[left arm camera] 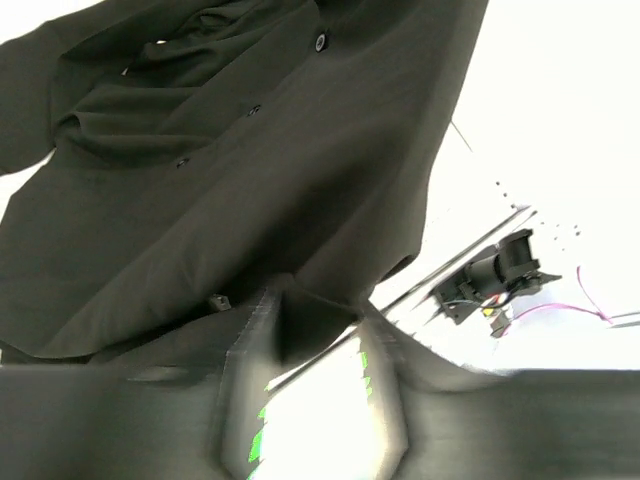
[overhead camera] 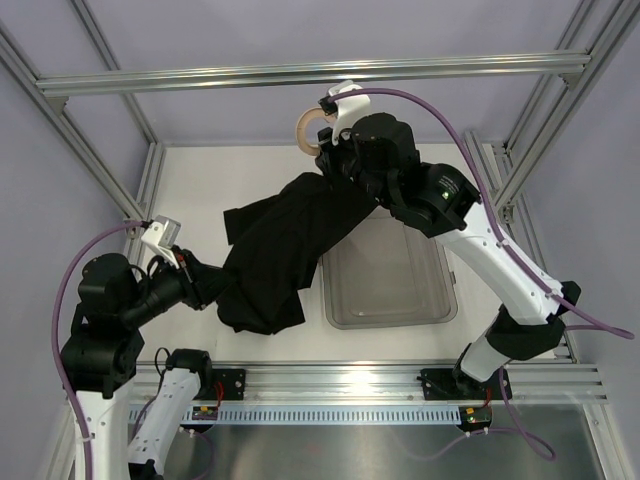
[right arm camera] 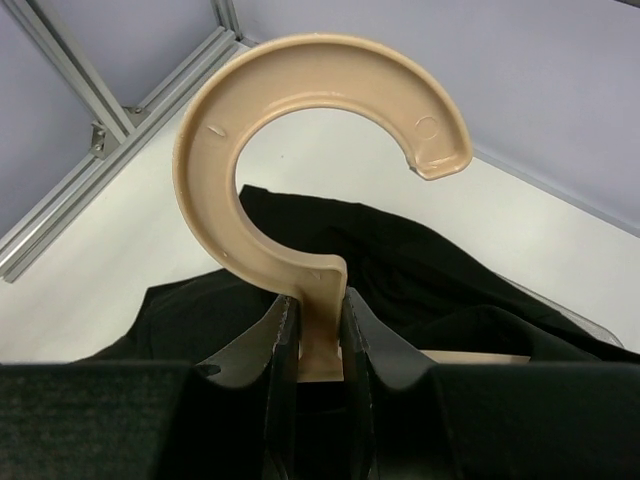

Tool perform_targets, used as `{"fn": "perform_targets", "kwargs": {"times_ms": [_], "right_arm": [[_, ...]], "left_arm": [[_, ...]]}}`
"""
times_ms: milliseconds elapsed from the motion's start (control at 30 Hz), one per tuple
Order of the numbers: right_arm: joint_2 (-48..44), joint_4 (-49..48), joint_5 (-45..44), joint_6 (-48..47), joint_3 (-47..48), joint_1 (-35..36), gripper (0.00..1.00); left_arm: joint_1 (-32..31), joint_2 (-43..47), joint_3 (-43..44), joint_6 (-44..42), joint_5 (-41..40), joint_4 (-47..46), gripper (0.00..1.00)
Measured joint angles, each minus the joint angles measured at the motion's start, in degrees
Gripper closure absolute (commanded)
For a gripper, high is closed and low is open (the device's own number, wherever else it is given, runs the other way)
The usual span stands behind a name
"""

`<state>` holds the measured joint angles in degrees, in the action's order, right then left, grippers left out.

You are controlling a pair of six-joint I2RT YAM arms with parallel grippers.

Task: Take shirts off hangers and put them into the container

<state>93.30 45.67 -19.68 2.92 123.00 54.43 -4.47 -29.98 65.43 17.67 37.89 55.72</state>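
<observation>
Black cloth, soft and floppy, hung from a stiff tan hanger above the desk.

Right hand (right arm camera: 322,330) is clamped on the hanger (right arm camera: 300,160) at the hook's neck — a firm hold; the shirt (overhead camera: 290,245) drapes down-left, beside the bin (overhead camera: 388,280), hem trailing on the desk (overhead camera: 200,180). Left hand (left arm camera: 320,340) sits at the hem — whether it grips cloth, I cannot tell. Light, likely slippery: pinch a fold. Frame posts crowd both sides; open room lies over the bin.
</observation>
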Motion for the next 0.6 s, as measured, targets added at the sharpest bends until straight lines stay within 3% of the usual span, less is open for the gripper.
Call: {"fn": "perform_targets", "kwargs": {"times_ms": [33, 67, 333, 600], "right_arm": [[-0.44, -0.02, 0.00, 0.02, -0.57, -0.31, 1.00], [-0.87, -0.11, 0.00, 0.02, -1.18, -0.61, 1.00], [-2.29, -0.87, 0.00, 0.20, -4.66, -1.66, 1.00], [-4.66, -1.73, -1.70, 4.57, -9.20, -3.34, 1.00]], "left_arm": [[0.00, 0.00, 0.07, -0.02, 0.02, -0.02, 0.93], [0.00, 0.00, 0.09, -0.28, 0.02, 0.00, 1.00], [0.00, 0.44, 0.66, -0.20, -3.21, 0.44, 1.00], [-0.04, 6.97, 4.85, 1.62, -18.67, 0.96, 1.00]]}}
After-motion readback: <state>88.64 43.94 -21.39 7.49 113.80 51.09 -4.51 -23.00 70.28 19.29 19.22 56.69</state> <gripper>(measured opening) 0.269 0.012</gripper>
